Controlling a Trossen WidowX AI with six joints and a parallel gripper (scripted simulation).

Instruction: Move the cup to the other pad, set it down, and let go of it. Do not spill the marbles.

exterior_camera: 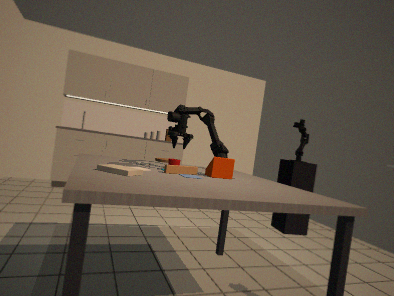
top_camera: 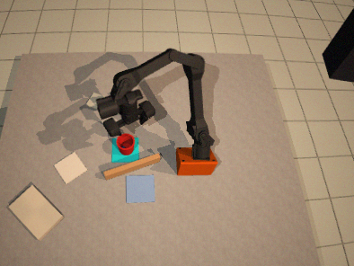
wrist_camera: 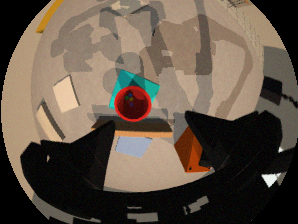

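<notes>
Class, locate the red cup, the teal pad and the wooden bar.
red cup (top_camera: 126,142), top view, its rim
teal pad (top_camera: 117,155), top view, bare left edge
wooden bar (top_camera: 130,167), top view, its middle

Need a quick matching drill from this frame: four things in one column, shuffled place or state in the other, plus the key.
Things:
1. red cup
2. tool
3. wooden bar
4. blue pad

States or places:
A. nothing stands on it
B. upright on the teal pad
C. open, above the table, gripping nothing
D. lies between the two pads

Pairs: 1-B, 2-C, 3-D, 4-A
</notes>
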